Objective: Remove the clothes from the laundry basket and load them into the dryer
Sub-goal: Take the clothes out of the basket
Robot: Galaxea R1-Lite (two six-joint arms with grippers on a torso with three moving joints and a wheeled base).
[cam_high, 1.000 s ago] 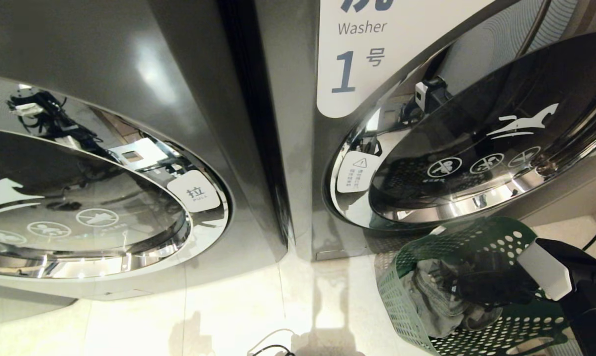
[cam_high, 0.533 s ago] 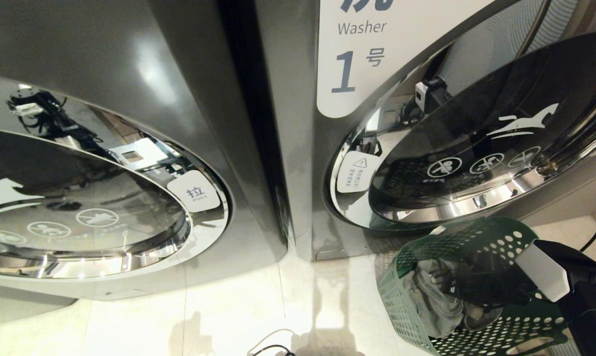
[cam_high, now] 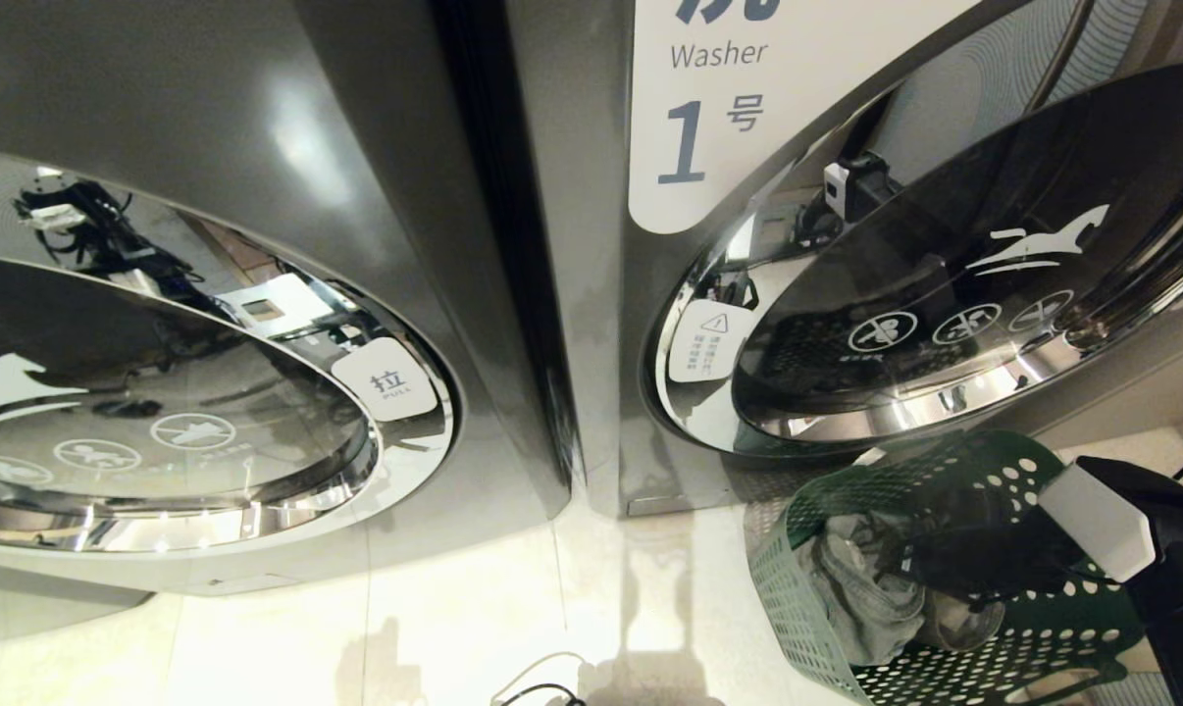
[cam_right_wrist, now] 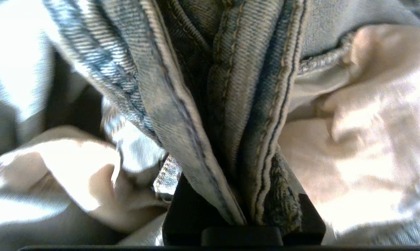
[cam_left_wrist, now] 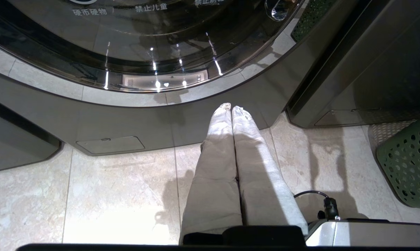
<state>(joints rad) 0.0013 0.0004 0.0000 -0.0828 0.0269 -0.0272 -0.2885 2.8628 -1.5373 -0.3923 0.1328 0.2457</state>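
So the right gripper [cam_high: 905, 569] is down inside the green laundry basket [cam_high: 797, 608], which sits on the floor at the near right, just in front of the machine w/ the "Washer 1" sign [cam_high: 719, 98]. Fingers are clenched on a fold of blue denim [cam_right_wrist: 231, 115]: in the right wrist view the seamed fabric is bunched up tight btwn the two black jaws, so it's def grasping the jeans. Around that fold there's paler cloth [cam_right_wrist: 363, 139], beige/whitish, crumpled on both sides. From the head view you see a grey-blue heap of clothes [cam_high: 866, 598] in the left part of the basket, w/ the dark arm and its white wrist cover [cam_high: 1097, 520] reaching in from the right.

That machine's round door [cam_high: 984, 284] is shut, glass flush in the machine's front behind the basket's far rim. Basket is just beside the door, can't tell if touching. Nothing's in the drum as far as I can see, tho most of it is hidden behind the door.

Left gripper [cam_left_wrist: 231, 108] is parked low, pointing at the base of the left machine [cam_left_wrist: 126, 118], fingers pressed together, holding nothing. Its wrist view shows the pale floor tiles [cam_left_wrist: 109, 195], a black cable [cam_left_wrist: 318, 198] near the robot's base, and a corner of the basket off to the right.

Left machine's door [cam_high: 160, 412] is closed, w/ a white pull tab [cam_high: 387, 380] on its right edge.
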